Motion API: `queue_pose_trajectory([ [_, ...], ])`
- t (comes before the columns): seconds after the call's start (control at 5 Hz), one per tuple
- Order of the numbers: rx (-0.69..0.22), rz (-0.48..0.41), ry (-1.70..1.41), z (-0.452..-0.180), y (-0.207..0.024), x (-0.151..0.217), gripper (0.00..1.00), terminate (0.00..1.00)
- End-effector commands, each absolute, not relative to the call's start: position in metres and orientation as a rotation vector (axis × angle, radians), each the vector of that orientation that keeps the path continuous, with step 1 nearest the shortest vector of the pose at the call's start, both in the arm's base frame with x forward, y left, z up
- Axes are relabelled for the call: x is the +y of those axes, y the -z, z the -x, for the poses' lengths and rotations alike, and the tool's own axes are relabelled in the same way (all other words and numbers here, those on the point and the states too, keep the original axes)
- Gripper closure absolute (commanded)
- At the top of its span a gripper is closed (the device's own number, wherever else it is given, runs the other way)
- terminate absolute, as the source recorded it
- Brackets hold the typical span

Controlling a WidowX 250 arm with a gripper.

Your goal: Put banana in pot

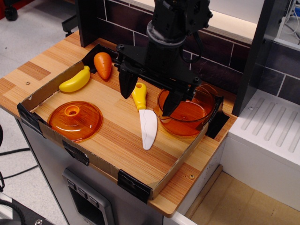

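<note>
The black arm reaches down from above, wrist vertical. Its gripper points downward with both dark fingers spread wide apart, holding nothing.

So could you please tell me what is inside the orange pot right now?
The pot looks empty through its clear walls; the banana lies outside. The end effector covers part of its rim and inside.
</note>
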State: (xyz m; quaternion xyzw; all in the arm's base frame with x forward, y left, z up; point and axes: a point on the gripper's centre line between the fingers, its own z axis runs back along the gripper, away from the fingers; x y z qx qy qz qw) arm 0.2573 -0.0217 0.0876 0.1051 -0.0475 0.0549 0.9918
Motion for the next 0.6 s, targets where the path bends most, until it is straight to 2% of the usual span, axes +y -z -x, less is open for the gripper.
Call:
queue_pose_trajectory([
  [0.0,-0.095,-0.211,-0.110,-0.257,-0.088,-0.022,0.00,0.00],
  [0.2,-0.130,-0.157,-0.064,-0.262,-0.109,0.007,0.00,0.00],
  [0.4,-0.156,-0.132,0.036,-0.267,-0.118,0.038,0.00,0.00],
])
